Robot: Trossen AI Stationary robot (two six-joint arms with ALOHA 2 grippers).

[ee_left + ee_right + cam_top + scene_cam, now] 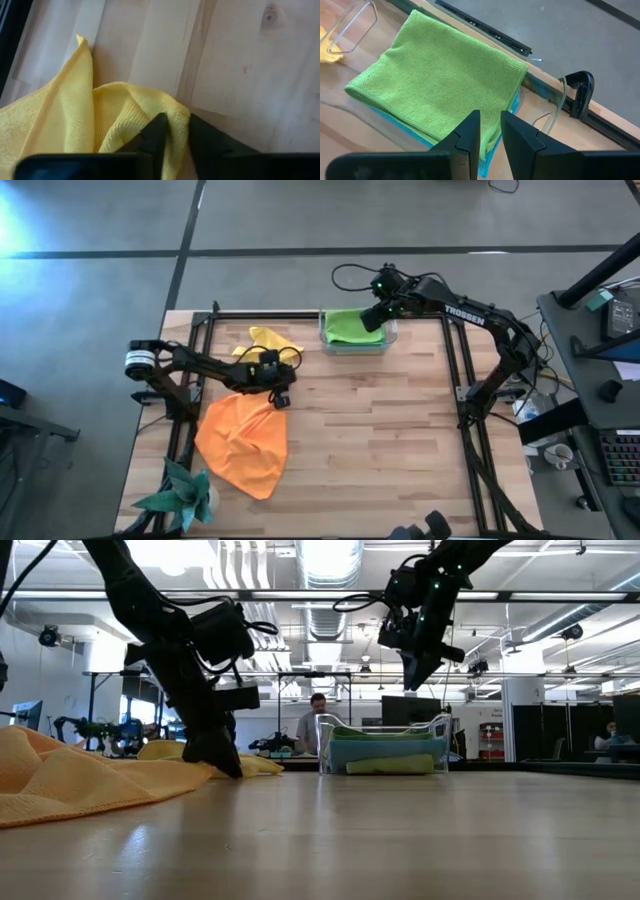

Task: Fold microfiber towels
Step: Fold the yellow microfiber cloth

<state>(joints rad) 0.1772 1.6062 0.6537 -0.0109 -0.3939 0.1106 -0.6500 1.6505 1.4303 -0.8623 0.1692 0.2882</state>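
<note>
Clearly "TROSSEN" on right arm; left hand pinching yellow towel; right hand narrowly parted, empty.

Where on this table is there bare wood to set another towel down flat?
The widest bare patch is the table's right half, between the orange towel and the right frame rail, in front of the clear bin. The left side is crowded: orange towel, yellow towel, left gripper and the teal ornament. The right gripper hangs over the bin.
</note>
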